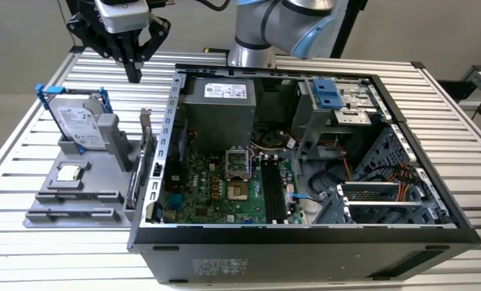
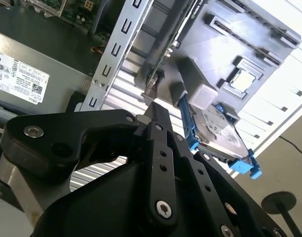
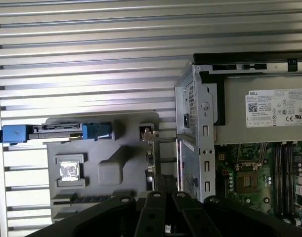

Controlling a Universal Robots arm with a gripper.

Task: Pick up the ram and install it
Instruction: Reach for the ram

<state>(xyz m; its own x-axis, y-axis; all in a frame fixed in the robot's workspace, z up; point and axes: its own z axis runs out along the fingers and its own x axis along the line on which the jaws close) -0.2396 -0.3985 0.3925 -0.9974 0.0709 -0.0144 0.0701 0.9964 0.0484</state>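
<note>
Gripper (image 1: 133, 73): fingers closed together, nothing held; hung beyond the far end of the holder (image 1: 78, 222).
Ram (image 1: 80, 197): thin, flat, dark stick, seated edge-on in the holder, just past the chip (image 1: 68, 174).
Bearing: found well apart from the jaws, beyond drive (image 1: 82, 124) and chip.
Long axis: laid across the holder, crosswise to the motherboard slots (image 1: 273, 188).
Surfaces: holder grey, matte, moulded; table (image 1: 30, 248) ribbed metal.

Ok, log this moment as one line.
gripper: fingers shut, empty, near grey tray | ram: in tray, untouched | install: not done
</note>
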